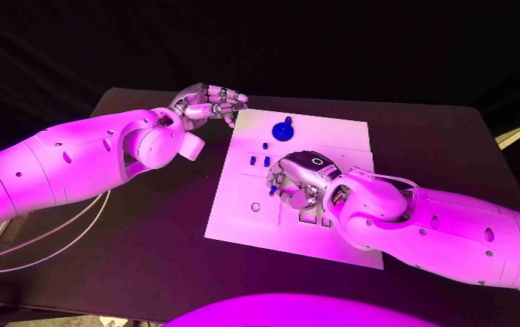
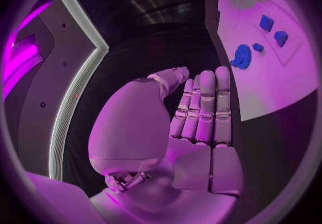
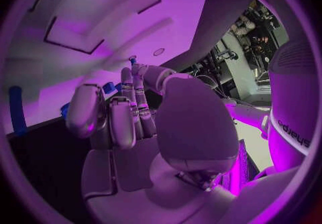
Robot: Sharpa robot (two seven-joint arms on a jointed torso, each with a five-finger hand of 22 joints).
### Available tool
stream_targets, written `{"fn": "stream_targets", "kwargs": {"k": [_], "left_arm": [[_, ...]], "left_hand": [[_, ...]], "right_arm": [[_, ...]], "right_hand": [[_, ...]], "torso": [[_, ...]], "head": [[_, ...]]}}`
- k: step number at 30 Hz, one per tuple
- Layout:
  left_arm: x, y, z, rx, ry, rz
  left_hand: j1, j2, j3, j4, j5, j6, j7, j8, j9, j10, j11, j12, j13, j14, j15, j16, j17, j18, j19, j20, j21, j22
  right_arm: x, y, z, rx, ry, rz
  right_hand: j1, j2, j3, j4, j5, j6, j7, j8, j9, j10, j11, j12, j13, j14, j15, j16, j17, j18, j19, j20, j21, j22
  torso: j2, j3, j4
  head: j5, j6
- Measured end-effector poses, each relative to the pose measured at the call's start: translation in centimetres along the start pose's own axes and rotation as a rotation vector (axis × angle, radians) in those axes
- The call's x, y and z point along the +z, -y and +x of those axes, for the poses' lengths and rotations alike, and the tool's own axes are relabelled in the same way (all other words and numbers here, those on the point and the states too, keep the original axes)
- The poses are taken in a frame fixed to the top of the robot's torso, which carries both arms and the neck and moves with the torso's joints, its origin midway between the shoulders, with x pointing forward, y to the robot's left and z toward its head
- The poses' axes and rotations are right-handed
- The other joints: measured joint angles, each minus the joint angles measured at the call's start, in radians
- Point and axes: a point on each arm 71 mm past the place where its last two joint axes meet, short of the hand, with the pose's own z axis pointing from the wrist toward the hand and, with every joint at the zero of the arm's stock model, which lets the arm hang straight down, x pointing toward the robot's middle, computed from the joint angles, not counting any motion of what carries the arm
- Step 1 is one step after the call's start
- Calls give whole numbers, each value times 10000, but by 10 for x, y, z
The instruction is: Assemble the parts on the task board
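Head view: parts [image 1: 260, 161] beside right hand [image 1: 301, 180]

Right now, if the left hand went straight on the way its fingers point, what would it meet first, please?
Probably the board: the left hand points at its far left corner, beyond it the blue gear. Its height is unclear.

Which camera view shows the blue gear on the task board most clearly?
The left wrist view: the blue gear lies unobstructed on the task board, its toothed rim visible. The head view shows it smaller, near the board's far edge. In the right wrist view I cannot identify it.
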Motion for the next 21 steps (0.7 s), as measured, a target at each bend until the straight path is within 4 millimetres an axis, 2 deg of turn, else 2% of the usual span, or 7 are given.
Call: {"fn": "stream_targets", "kwargs": {"k": [4, 19, 21], "left_arm": [[0, 0, 0, 2, 5, -12], [-1, 0, -2, 10, 35, -40], [-1, 0, -2, 12, 44, -42]], "left_hand": [[0, 0, 0, 0, 0, -2, 1, 0, -1, -71, 69, 0, 0, 0, 0, 0, -1, 0, 0, 0, -113, -4], [0, 0, 0, 0, 0, -3, 2, 0, -3, -71, 69, 0, 0, 0, 0, 0, -3, 0, 0, 0, -114, -6], [0, 0, 0, 0, 0, -18, 17, 0, -3, -143, 2, 0, 0, 0, 0, 0, -4, 0, 0, 0, -114, -6]], "right_arm": [[0, 1, 0, -12, -30, 24], [1, 1, 2, -105, -256, 65], [2, 1, 2, -121, -256, 65]], "right_hand": [[0, 0, 0, 0, 0, 0, 0, 0, 0, 0, 0, 0, 0, 0, 0, 0, 0, 0, 0, 0, 0, 0], [0, 0, 0, 0, 0, 0, 0, 0, 91, 0, 0, 0, -5, 0, 0, 0, 0, 0, 0, 0, 0, 1], [0, 0, 0, 0, 0, 0, 0, 0, 91, 0, 0, 0, -5, 0, 0, 0, 0, 0, 0, 0, 0, 1]], "torso": [[-1, -4, 1], [0, -13, 5], [1, -13, 5]], "head": [[-5, -5], [2, -47], [2, -50]]}}
